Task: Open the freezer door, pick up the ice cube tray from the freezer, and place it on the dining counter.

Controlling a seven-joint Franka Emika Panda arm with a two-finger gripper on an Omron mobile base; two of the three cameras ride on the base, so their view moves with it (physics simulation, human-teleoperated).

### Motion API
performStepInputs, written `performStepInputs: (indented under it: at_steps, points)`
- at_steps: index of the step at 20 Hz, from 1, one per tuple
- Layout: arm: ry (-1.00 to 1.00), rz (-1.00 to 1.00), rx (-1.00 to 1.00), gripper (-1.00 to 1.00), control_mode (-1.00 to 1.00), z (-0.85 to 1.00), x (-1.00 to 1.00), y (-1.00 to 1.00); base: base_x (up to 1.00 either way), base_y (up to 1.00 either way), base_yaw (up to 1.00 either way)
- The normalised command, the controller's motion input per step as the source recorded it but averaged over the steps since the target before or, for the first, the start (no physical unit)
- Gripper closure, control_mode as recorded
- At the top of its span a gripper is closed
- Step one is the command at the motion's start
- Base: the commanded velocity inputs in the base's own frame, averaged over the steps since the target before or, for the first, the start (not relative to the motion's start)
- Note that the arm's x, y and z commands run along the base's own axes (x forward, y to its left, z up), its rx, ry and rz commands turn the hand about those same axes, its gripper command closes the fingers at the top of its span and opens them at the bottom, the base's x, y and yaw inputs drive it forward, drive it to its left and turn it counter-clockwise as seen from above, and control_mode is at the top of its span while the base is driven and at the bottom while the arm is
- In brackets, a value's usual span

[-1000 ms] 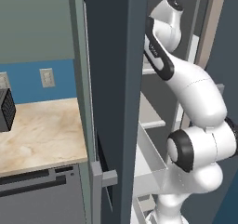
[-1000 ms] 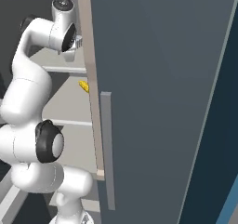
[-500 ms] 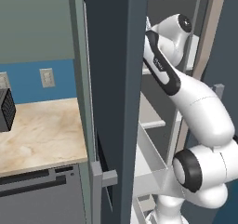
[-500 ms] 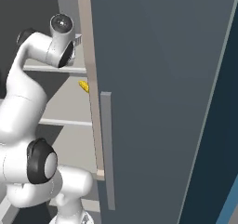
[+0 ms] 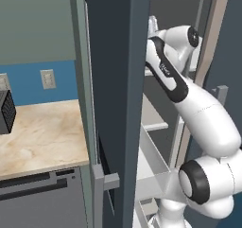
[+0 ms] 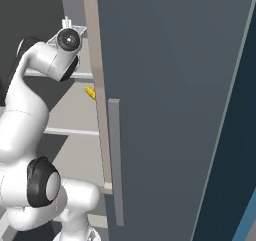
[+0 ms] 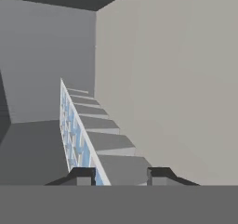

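Gripper [image 7: 118, 174] sits narrow around the near end of the ice cube tray [image 7: 76, 135] inside the freezer [image 6: 70, 135] (tray lying flat), so the thin end-grip could slip or catch a shelf [image 6: 67, 131] on withdrawal.

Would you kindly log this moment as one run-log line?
stage: grasping | gripper: shut on white ice cube tray with pale blue cells | place: inside grey-walled freezer | door: open | small yellow item: on shelf
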Motion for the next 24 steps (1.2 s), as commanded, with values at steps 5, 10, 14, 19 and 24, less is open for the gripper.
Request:
performStepInputs:
  at_steps: [5, 10, 14, 19, 24]
  points:
    - [0.0, -0.01, 0.04, 1.0, -1.0, 0.24, -0.64, -0.08, 0.0, 0.0, 0.0]
    - [0.04, -0.04, 0.02, 1.0, -1.0, 0.27, -0.94, -0.28, 0.0, 0.0, 0.0]
    - [0.08, -0.04, 0.02, 1.0, -1.0, 0.25, -0.95, -0.31, 0.0, 0.0, 0.0]
    - [0.15, -0.01, 0.0, 1.0, -1.0, 0.22, -0.87, -0.2, 0.0, 0.0, 0.0]
    - [0.13, 0.0, 0.0, 1.0, -1.0, 0.09, -0.73, -0.01, 0.0, 0.0, 0.0]
